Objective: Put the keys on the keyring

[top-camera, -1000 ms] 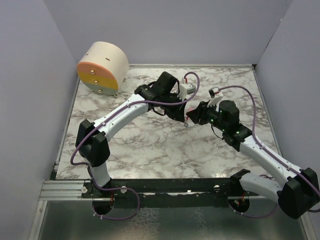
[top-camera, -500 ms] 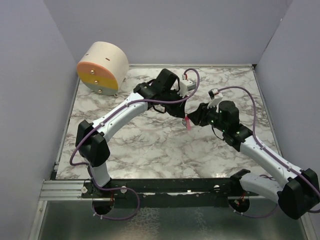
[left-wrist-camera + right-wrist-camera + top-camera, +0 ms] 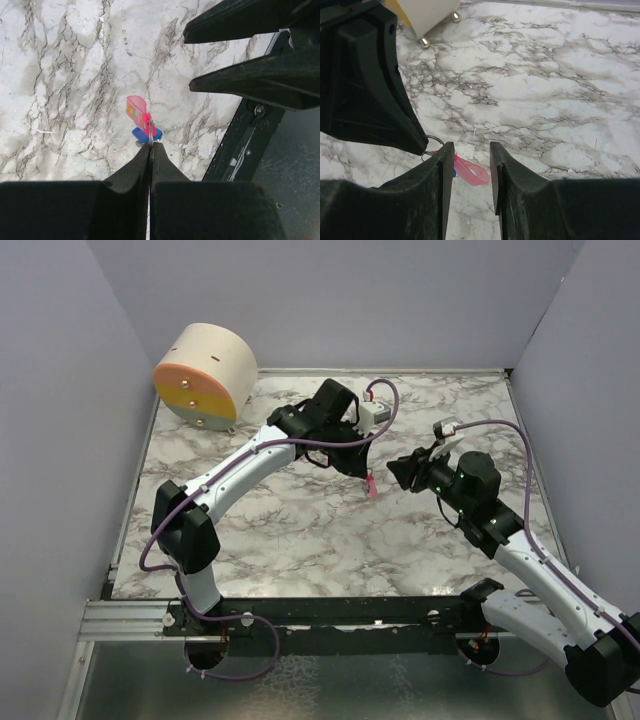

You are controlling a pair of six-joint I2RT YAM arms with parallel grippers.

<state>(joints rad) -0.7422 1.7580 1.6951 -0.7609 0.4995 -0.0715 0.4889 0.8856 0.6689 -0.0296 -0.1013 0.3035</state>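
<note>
My left gripper [image 3: 150, 144] is shut on the keyring's thin metal ring [image 3: 431, 142], holding it well above the marble. The pink key [image 3: 137, 111] and the blue tag [image 3: 145, 134] dangle from the ring just below the tips. In the top view the key [image 3: 372, 485] hangs under the left gripper [image 3: 366, 471] near the table's middle. My right gripper [image 3: 469, 146] stands open just right of it with nothing between its fingers. The key [image 3: 471, 171] shows beyond its gap. In the top view the right gripper [image 3: 397, 472] sits a short way from the key.
A cream cylinder with an orange and yellow face [image 3: 205, 375] lies on its side at the back left corner of the marble table [image 3: 300, 530]. Grey walls close the left, back and right sides. A black rail [image 3: 240, 150] runs along the near edge.
The right arm has drawn back to the right, away from the left gripper. The pink key now hangs free in the gap between them. The left gripper has stayed shut on the ring.
</note>
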